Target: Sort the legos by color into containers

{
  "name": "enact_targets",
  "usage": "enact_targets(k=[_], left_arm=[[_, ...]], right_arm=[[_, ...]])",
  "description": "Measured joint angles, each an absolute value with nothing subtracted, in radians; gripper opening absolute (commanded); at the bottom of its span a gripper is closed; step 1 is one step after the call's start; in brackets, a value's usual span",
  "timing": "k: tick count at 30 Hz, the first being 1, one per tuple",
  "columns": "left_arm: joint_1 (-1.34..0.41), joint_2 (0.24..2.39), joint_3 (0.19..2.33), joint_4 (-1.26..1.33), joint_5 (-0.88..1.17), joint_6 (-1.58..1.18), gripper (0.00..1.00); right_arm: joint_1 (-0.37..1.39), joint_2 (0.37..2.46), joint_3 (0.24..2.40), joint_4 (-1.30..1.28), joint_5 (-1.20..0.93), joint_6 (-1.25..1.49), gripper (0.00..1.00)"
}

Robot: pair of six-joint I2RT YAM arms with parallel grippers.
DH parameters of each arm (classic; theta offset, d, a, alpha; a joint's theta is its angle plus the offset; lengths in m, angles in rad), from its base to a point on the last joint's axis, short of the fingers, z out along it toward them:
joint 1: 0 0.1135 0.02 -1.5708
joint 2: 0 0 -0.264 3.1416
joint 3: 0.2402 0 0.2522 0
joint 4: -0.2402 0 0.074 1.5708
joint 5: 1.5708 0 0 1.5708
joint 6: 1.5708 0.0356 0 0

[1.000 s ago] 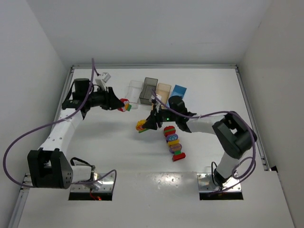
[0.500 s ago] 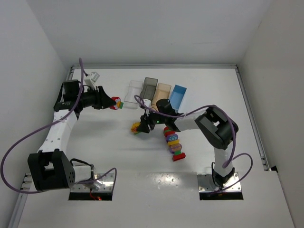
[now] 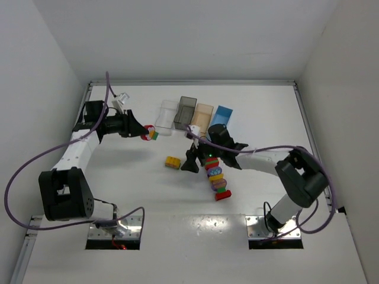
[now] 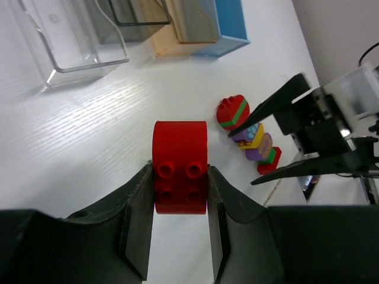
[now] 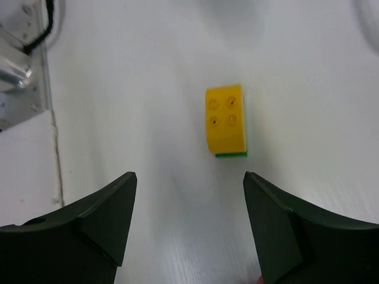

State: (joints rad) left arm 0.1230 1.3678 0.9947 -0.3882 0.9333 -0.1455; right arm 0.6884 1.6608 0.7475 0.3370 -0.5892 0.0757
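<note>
- Top external view: the red lego (image 3: 150,132) is clamped in the left gripper (image 3: 144,131), left of centre and just left of the clear bin (image 3: 167,110). A yellow-green bit seems to be attached to it.
- In the left wrist view the red lego (image 4: 180,167) is gripped by its sides between both fingers (image 4: 137,219), with its studs towards the camera.
- The right gripper (image 3: 190,164) is spread open at frame centre and nothing is held in it. The yellow lego (image 5: 225,118) lies on the table beyond the fingertips, apart from them, on a green piece (image 5: 231,155).
- A row of legos (image 3: 217,176) lies just right of that gripper, below the grey bin (image 3: 185,112), tan bin (image 3: 203,116) and blue bin (image 3: 221,119).
- The red lego is probably to be binned next. It should be brought squarely over a bin mouth and lowered inside the rim before release. Which bin is meant for red cannot be told.
- Any other colour stuck to it should be split off first. The same applies to the yellow lego and its green piece.
- The table (image 3: 118,183) is white, smooth and slightly glossy, so loose bricks may slide when nudged.
- The table is closed in by white walls (image 3: 195,41) on three sides, and a metal rail (image 3: 311,142) runs along its edges.
- Purple cables (image 3: 35,163) loop from the arms and should be kept off the bins.
</note>
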Motion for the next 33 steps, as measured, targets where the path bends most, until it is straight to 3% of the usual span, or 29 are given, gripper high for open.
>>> enact_targets(k=[5, 15, 27, 33], left_arm=[[0.075, 1.418, 1.007, -0.396, 1.045, -0.137, 0.0], [-0.056, 1.531, 1.032, -0.45, 1.336, -0.104, 0.0], [-0.099, 1.559, 1.112, -0.49, 1.371, -0.07, 0.0], [-0.126, 1.559, 1.112, -0.486, 1.377, -0.059, 0.0]], right_arm=[[0.641, 1.573, 0.848, 0.29, -0.65, 0.128, 0.64], [0.605, 1.63, 0.947, 0.447, -0.911, 0.391, 0.68], [0.591, 1.684, 0.975, 0.463, -1.013, 0.479, 0.67], [0.594, 1.739, 0.994, 0.463, -1.029, 0.502, 0.76]])
